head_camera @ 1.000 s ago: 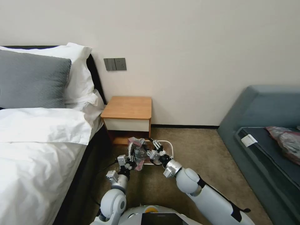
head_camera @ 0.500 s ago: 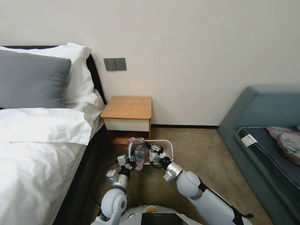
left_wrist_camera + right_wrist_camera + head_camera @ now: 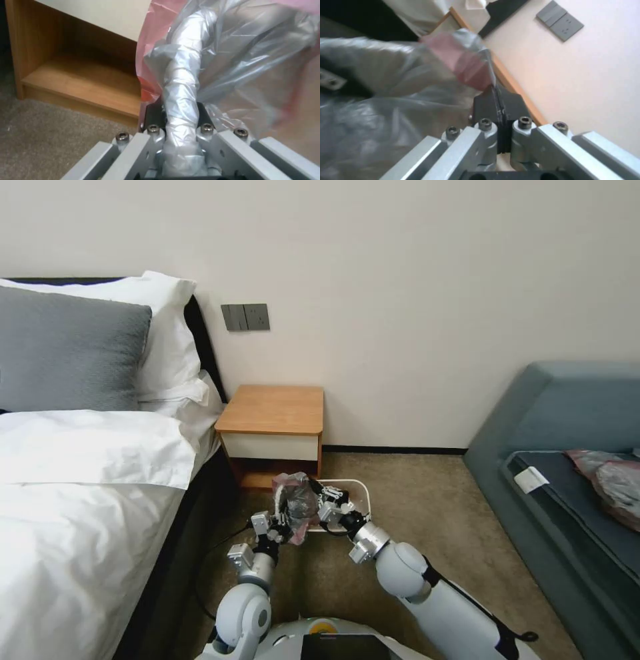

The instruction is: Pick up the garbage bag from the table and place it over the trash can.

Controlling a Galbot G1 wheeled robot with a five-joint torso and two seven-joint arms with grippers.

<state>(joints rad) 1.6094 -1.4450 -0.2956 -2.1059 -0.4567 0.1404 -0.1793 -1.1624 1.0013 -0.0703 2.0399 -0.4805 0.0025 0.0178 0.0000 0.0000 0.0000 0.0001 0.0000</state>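
- The thin, translucent silvery-grey garbage bag with a pink-red rim [image 3: 296, 504] is being held off the floor between the two grippers, over the near left part of the small rectangular cream-rimmed plastic trash can [image 3: 357, 499], which is standing on the carpet in front of the boxy orange-brown wooden table with a white drawer front [image 3: 273, 430].
- The left gripper [image 3: 180, 117] is being kept clamped around a twisted, rope-like bunch of the film, as is shown in the left wrist view.
- The right gripper [image 3: 498, 105] is being kept pinched flat on a thin edge of the bag just below the pink band.
- The step in hand is judged to be the opening of the bag's mouth above the bin; for it to be done well, the two grips are best drawn apart gently, so that the rim is being spread rather than torn.
- The mouth is best kept above the bin's rim until it is wide enough to be lowered around the outside.
- A risk is judged in the bunched left grip, by which the opening may be kept shut.
- Both arms are being held low and forward, bent at the elbow, with the wrists angled inward toward each other.
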